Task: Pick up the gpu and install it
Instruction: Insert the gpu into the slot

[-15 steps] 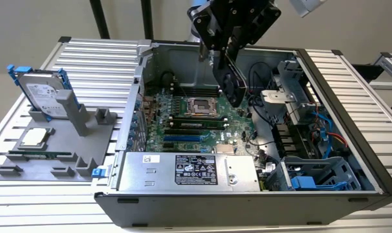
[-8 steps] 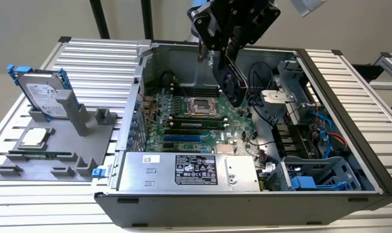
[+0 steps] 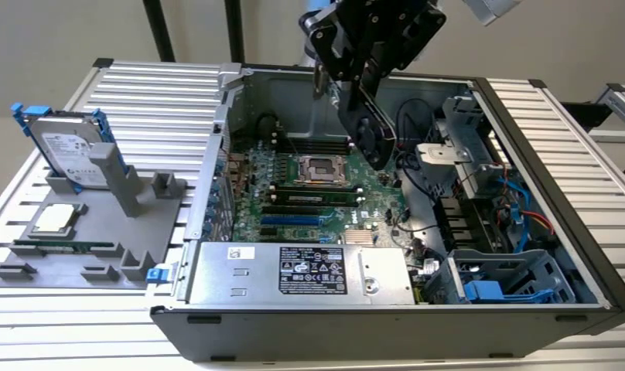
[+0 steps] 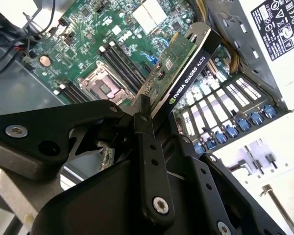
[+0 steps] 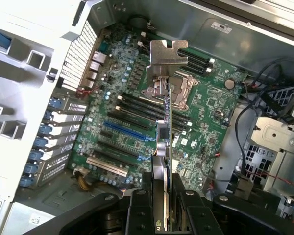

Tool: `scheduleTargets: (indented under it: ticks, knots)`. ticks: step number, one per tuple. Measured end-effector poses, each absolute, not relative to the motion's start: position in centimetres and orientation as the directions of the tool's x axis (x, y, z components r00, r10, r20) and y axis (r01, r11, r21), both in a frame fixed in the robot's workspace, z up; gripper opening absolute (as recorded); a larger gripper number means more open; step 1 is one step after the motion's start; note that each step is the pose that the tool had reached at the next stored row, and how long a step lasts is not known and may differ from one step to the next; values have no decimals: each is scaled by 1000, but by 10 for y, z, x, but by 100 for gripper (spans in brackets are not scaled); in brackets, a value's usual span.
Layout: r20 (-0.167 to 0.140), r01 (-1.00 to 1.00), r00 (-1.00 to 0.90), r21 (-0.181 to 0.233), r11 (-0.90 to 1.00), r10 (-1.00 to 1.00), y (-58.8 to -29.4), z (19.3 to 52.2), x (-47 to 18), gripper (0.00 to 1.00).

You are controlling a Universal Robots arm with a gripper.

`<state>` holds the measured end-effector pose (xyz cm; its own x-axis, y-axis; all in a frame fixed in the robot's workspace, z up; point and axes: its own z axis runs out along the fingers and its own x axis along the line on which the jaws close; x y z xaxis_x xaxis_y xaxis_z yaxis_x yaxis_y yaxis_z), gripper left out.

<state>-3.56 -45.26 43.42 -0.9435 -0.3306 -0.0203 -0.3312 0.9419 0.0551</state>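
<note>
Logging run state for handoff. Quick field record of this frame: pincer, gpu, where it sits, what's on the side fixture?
pincer: shut on the gpu
gpu: held edge-on, metal bracket end pointing away from the pincer
location: in the air over the motherboard, inside the open case
seated: no, not in any slot
fixture: grey, at the exterior view's left, hard drive standing upright on it

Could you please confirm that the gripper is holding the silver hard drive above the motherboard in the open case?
Not quite: the gripper holds the gpu above the motherboard, as the first wrist view shows. The hard drive stands on the grey fixture outside the case in the exterior view.
</note>
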Motion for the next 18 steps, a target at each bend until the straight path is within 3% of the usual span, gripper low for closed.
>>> scheduleTargets:
  ticks: [18]
  knots:
    - [-20, -403, -915, 55, 914, -402, -453, 434, -36, 0]
